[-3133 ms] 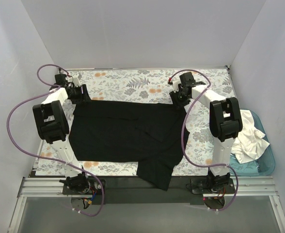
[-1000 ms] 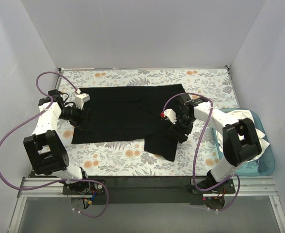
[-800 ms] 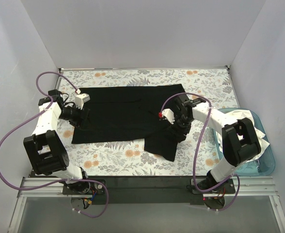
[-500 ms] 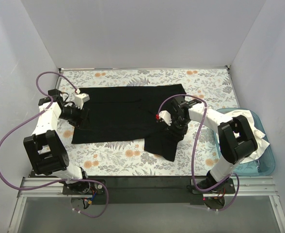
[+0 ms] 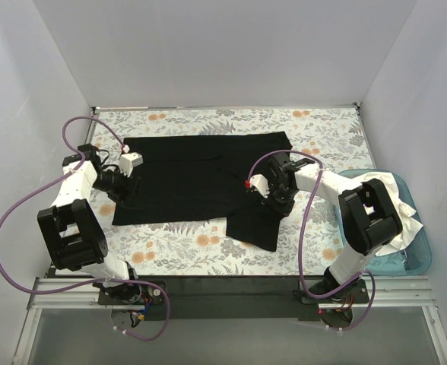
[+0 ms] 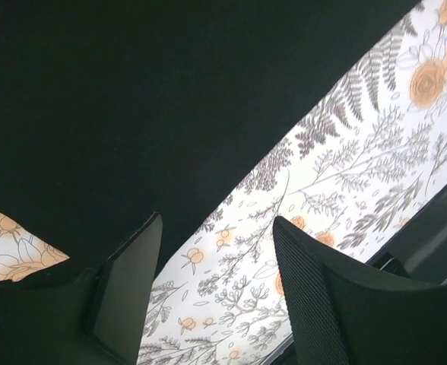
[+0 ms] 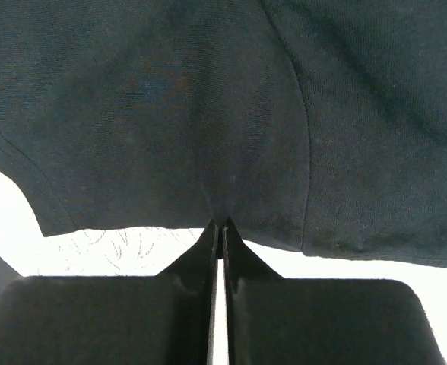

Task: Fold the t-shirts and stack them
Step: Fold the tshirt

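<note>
You have two tools to work with: one left tool and one right tool. Between them lies one black t-shirt, and one floral sheet is spread under both. Beyond the right tool sits one teal tub holding a heap of white t-shirts that you cannot count. Two purple cables loop off the arms.

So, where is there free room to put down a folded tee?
Free: the strip of sheet between the black tee and the back wall, and the near strip between the tee and the arm bases, left of its sleeve. Crowded: the tee's left edge, under the open left gripper, and its right side, where the right gripper pinches it.
</note>
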{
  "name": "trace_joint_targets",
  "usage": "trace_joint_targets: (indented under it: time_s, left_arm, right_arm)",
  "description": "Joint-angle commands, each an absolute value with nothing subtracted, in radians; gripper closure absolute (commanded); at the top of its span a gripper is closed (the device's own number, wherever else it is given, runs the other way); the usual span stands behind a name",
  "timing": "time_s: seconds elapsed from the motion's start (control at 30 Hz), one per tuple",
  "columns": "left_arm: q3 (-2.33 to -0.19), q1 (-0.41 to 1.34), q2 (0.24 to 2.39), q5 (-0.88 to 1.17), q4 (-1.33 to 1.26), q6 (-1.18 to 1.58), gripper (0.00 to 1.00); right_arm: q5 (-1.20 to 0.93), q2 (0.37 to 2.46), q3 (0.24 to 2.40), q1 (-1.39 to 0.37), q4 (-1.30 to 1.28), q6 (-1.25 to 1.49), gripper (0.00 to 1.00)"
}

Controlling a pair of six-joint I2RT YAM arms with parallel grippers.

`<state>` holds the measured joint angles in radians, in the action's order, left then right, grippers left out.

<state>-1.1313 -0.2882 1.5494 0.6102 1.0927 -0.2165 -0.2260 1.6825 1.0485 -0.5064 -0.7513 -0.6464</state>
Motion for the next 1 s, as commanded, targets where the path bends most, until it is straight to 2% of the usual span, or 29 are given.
trace_joint_targets:
  time_s: [0.0, 0.1, 0.23, 0.33, 0.57, 0.97]
  left_arm:
    - [-1.117, -0.324, 1.517, 0.644, 1.133, -0.410, 0.42]
    - [-1.091, -0.331, 1.517, 0.626, 1.144, -0.555, 0.52]
    - [-1.081, -0.347, 1.532, 0.621, 1.158, -0.723, 0.59]
    - [-1.081, -0.354, 1.569, 0.572, 1.183, -0.861, 0.60]
    - [-1.046, -0.379, 1.606, 0.425, 1.174, -0.994, 0.59]
    - [-0.980, -0.397, 1.617, 0.334, 1.075, -1.034, 0.59]
  right_arm:
    - [-0.222, 1.660, 1.046, -0.514, -0.746, -0.641, 0.99]
    - [-0.224, 1.658, 1.051, -0.514, -0.753, -0.641, 0.99]
    - [-0.224, 1.657, 1.055, -0.514, -0.770, -0.641, 0.99]
    - [-0.227, 1.655, 1.063, -0.514, -0.785, -0.637, 0.99]
    - [-0.235, 1.658, 1.097, -0.514, -0.816, -0.629, 0.99]
    - [-0.248, 1.687, 1.114, -0.514, -0.841, -0.634, 0.99]
